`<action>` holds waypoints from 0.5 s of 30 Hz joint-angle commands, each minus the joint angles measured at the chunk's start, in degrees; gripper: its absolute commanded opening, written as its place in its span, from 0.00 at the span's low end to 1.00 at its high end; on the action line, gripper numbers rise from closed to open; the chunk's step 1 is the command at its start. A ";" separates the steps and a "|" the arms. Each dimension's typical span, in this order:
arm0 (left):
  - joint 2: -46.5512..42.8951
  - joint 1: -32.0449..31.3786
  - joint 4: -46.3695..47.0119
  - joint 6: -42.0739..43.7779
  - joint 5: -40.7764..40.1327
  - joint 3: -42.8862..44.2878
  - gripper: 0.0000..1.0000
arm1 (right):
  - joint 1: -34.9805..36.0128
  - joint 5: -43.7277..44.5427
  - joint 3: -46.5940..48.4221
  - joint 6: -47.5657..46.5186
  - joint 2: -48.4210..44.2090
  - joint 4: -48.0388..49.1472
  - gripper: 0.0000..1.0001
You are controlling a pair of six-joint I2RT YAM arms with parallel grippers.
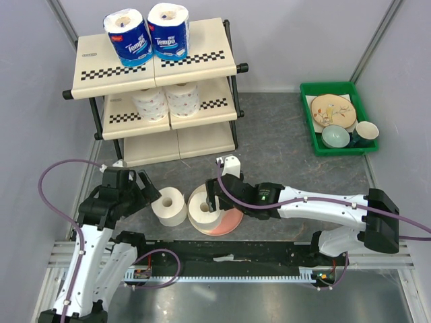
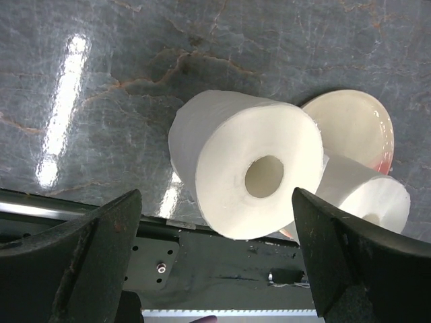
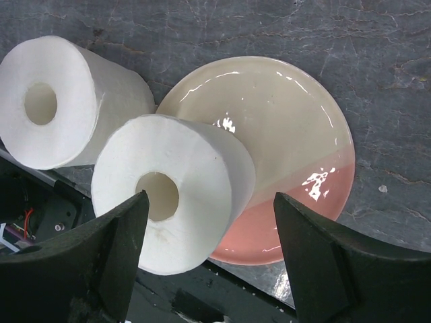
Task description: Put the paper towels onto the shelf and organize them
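Note:
The shelf (image 1: 195, 60) stands at the back left. Two blue "Tempo" wrapped rolls (image 1: 128, 37) (image 1: 168, 30) stand on its top tier. Two unwrapped rolls (image 1: 149, 103) (image 1: 183, 99) stand on the middle tier. One unwrapped roll (image 1: 169, 206) (image 2: 246, 165) stands upright on the table. Another (image 1: 203, 209) (image 3: 172, 192) stands on the pink-and-cream plate (image 1: 229, 222) (image 3: 289, 134). My left gripper (image 1: 145, 183) (image 2: 215, 249) is open, above and just left of the table roll. My right gripper (image 1: 214, 196) (image 3: 209, 242) is open above the roll on the plate.
A green tray (image 1: 306, 108) with a patterned plate and two cups sits at the back right. The black base rail (image 1: 229, 259) runs along the near edge. Grey walls close in both sides.

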 commanded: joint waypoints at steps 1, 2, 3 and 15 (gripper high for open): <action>1.38 -1.04 0.33 -2.73 0.03 -0.56 0.99 | 0.25 0.91 -0.62 0.10 0.01 1.70 0.83; 1.64 -1.39 0.24 -2.99 0.03 -0.65 0.99 | 0.25 0.99 -0.88 0.18 -0.25 1.79 0.83; 1.91 -1.74 0.07 -3.17 -0.32 -0.74 0.99 | 0.25 1.26 -1.06 0.27 -0.77 1.79 0.83; 9.47 -10.62 -2.92 -7.82 -5.68 0.05 0.99 | 0.26 1.70 -1.94 0.62 -2.18 2.23 0.83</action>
